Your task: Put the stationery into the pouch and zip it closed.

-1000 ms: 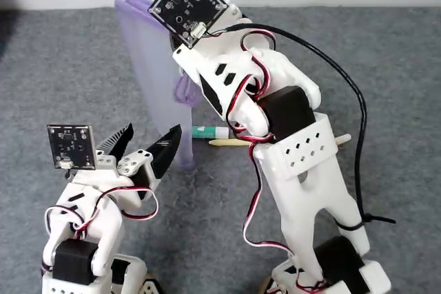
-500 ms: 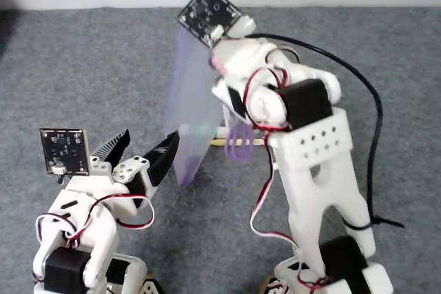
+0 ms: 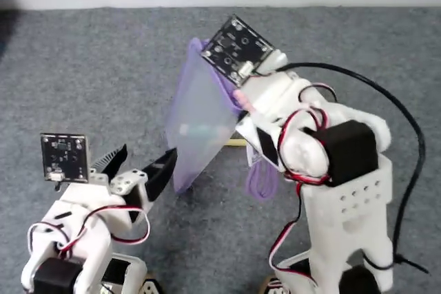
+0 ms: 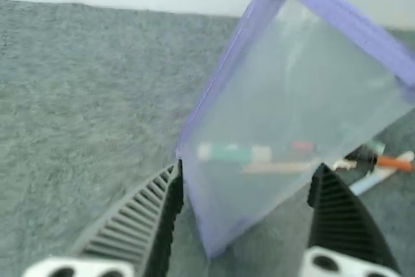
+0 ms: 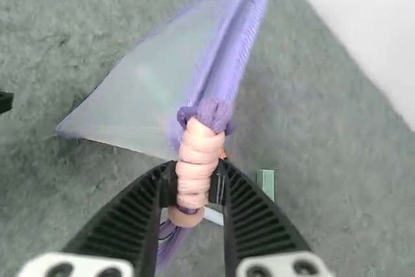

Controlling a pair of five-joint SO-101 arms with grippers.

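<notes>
While aloft, pouch (image 3: 200, 122) farther right, tilted.

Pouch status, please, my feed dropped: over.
Right tool shut on pouch pull, pouch held up, tilted. Left tool open, empty, by its lower corner. Pens on carpet behind it, not inside.

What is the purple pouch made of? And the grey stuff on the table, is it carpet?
The pouch looks like thin, soft see-through plastic or fine mesh: pens behind it show through it. The grey table cover looks like felt or short carpet, matte and fuzzy.
</notes>
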